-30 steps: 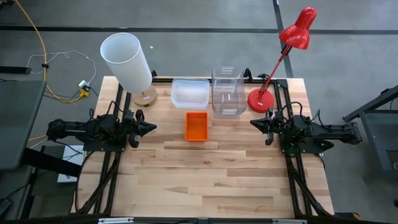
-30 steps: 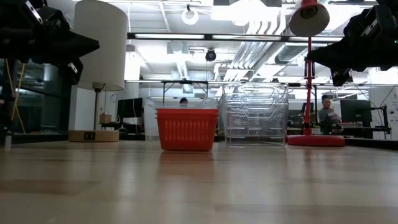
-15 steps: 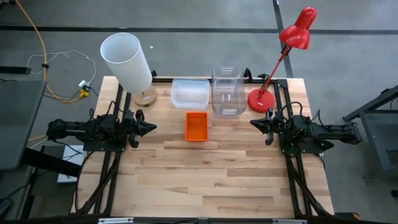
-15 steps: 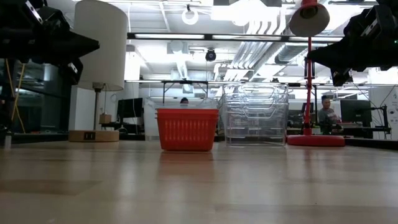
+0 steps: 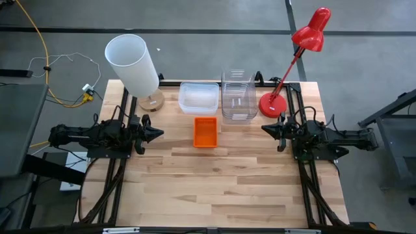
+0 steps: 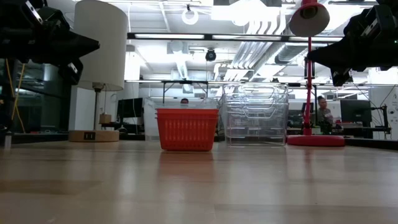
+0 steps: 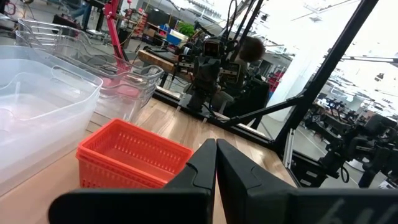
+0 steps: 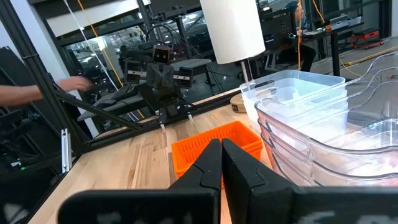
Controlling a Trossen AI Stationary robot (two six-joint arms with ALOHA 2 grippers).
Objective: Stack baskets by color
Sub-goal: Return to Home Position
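Setting: a wooden table (image 5: 214, 188) is seen from overhead, with clock directions read from its centre and 12 o'clock at the far edge.
Left gripper (image 5: 158, 133): it is held above the table at 9 o'clock, pointed inward toward the centre; its fingers (image 7: 205, 163) are pressed together with nothing between them.
Right gripper (image 5: 266, 129): it is held above the table at 3 o'clock, facing the left one across the boards; its fingers (image 8: 212, 163) are likewise clenched on nothing.
Orange basket (image 5: 205, 132): it is set on the table just toward 12 o'clock from the centre, between the two grippers and well apart from both; how many pieces are nested in it cannot be told.
Shallow clear bins (image 5: 199, 97): they are placed at 12 o'clock near the far edge, just behind the orange basket.
Tall clear bins (image 5: 238, 97): they are nested in one stack at 1 o'clock, just beside the shallow clear bins; several rims are shown one above another in the low view.
Red desk lamp (image 5: 272, 104): its base is stood at 2 o'clock, just beside the tall clear bins.
White lamp shade (image 5: 133, 63): it is stood at 10 o'clock, on the far left corner.
Background: a person (image 6: 321, 112) is seen in the room beyond the table.
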